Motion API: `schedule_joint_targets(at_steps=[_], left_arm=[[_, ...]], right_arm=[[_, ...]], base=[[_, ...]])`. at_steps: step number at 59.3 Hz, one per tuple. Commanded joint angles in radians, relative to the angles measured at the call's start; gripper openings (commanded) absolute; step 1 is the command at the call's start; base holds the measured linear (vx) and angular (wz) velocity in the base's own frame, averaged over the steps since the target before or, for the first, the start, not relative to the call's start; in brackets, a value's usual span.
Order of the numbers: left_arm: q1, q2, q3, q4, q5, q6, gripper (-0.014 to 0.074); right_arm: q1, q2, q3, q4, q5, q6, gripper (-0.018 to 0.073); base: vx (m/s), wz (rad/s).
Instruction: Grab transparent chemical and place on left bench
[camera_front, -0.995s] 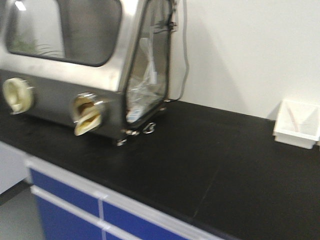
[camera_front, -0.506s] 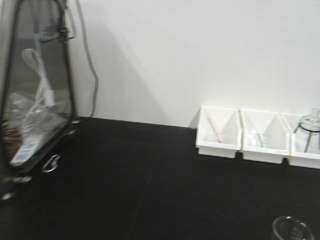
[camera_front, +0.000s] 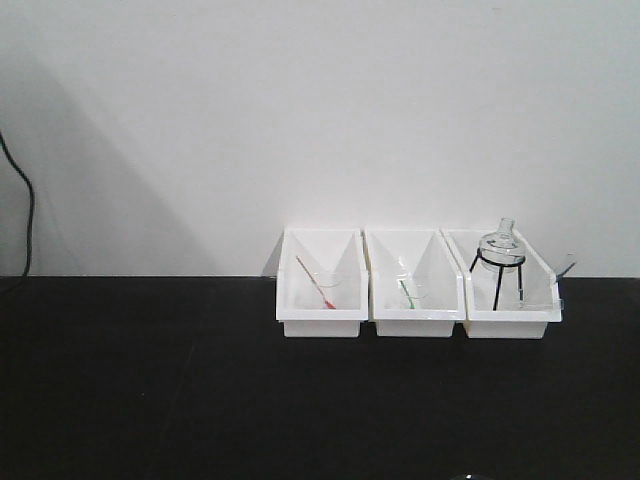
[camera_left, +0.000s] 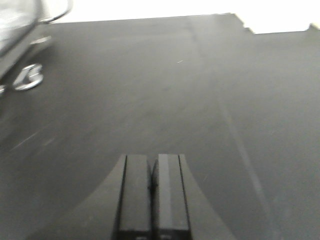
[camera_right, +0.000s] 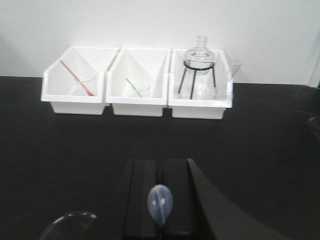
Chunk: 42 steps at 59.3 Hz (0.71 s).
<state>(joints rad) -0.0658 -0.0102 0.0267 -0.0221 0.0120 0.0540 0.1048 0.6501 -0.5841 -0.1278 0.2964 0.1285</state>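
Noting left gripper pressed together above bare left bench. Seeing transparent chemical, rim only showing, ungrasped on bench just left of right gripper, likewise pressed together. Judging approach underway; needing opening, then lowering around glass.

Both the left pincer and right pincer have flat, matte-black rectangular fingers (flared black bases).

The bench was matte black, the wall plain white. Three bins were white; one held a red stick, one a green stick; the tripod was black, its flask colourless.
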Motion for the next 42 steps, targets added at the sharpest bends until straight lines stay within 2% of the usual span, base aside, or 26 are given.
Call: schedule_joint_targets(at_steps=[1,20,42], left_arm=[[-0.002,-0.019,0.016,-0.001,-0.078,-0.008,-0.0003],[-0.002,-0.019,0.016,-0.001,-0.078,-0.008,-0.0003],[-0.002,-0.019,0.016,-0.001,-0.078,-0.008,-0.0003]], right_arm=[[-0.005,-0.002,-0.034,-0.005,-0.08,-0.002,-0.0003],[-0.005,-0.002,-0.034,-0.005,-0.084,-0.003,-0.0003],[-0.005,-0.002,-0.034,-0.005,-0.181,-0.001,-0.0003]], base=[[0.12,-0.28],[0.07,-0.2],[0.0,-0.02]])
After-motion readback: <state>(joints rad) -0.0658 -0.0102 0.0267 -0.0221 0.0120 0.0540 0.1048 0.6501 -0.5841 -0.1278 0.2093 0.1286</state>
